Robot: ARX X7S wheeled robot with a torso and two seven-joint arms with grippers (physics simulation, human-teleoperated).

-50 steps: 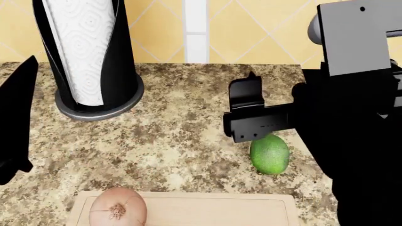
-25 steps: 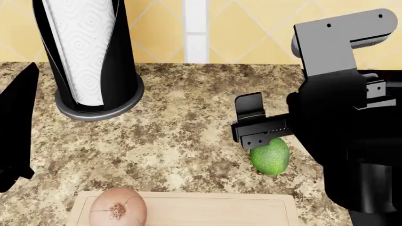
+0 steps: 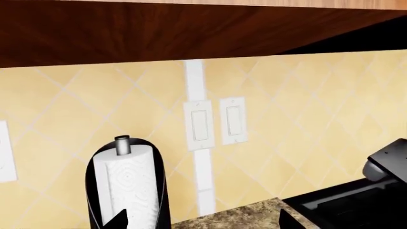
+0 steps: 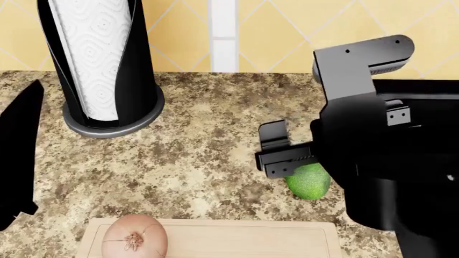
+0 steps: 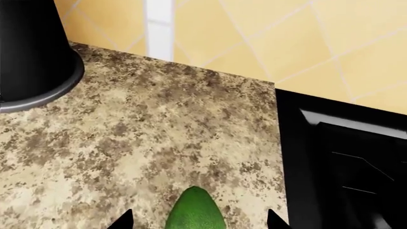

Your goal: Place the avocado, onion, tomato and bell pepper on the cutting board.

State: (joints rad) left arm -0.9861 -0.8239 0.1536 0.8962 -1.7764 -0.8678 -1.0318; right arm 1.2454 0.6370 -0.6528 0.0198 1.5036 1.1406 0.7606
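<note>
One of four on pale wood cutting board: pinkish-tan onion. Avocado step in hand. Smooth green egg-shaped avocado on speckled surface, between spread fingers of right hand, nothing gripped. Next: lower, close. Left hand: cannot tell.

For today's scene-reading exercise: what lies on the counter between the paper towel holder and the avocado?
Nothing: in the head view, only bare granite counter separates paper towel holder and avocado.

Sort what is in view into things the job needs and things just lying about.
Needed: avocado on the counter, onion on the cutting board, right gripper above the avocado.
Lying about: paper towel holder, wall switches.
</note>
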